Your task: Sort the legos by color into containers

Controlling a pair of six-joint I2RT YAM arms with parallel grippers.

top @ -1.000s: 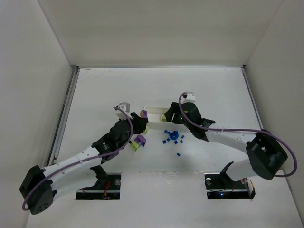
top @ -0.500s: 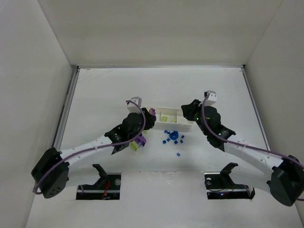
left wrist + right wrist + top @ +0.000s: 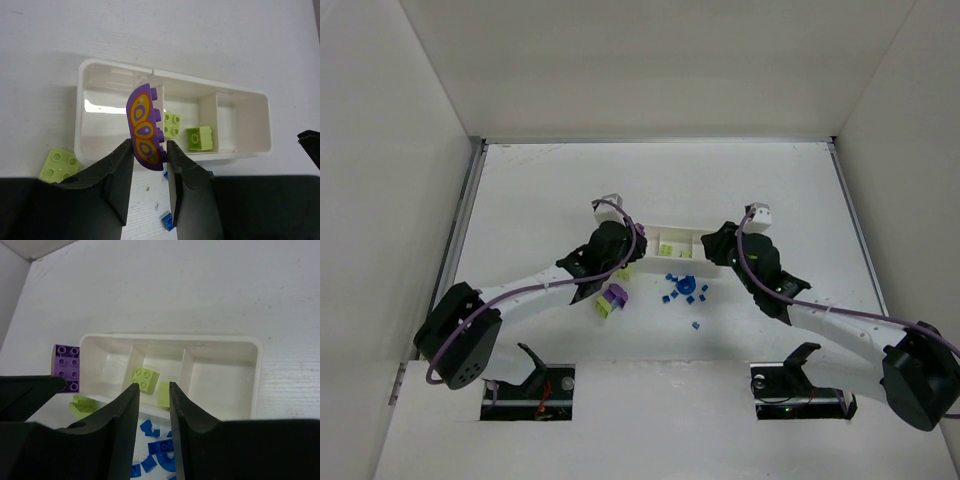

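My left gripper (image 3: 149,142) is shut on a purple brick (image 3: 146,127) with an orange and yellow pattern, holding it above the left compartment of the white tray (image 3: 240,92). That compartment and the right one look empty. Two lime-green bricks (image 3: 200,138) lie in the middle one. My right gripper (image 3: 154,386) hovers at the tray's (image 3: 257,370) near side, open a little, with nothing between its fingers. Small blue pieces (image 3: 160,445) lie on the table below it. In the top view the grippers stand at the tray's (image 3: 682,232) two ends.
A lime-green brick (image 3: 60,165) lies on the table by the tray's left corner. A purple brick (image 3: 617,293) and a lime one (image 3: 604,306) sit together in front of the left arm. Blue pieces (image 3: 685,290) are scattered in front of the tray. White walls enclose the table.
My left gripper has carried the purple brick forward to the tray's left end. My right gripper has drawn back from over the tray's middle to the right, and its jaws have narrowed.
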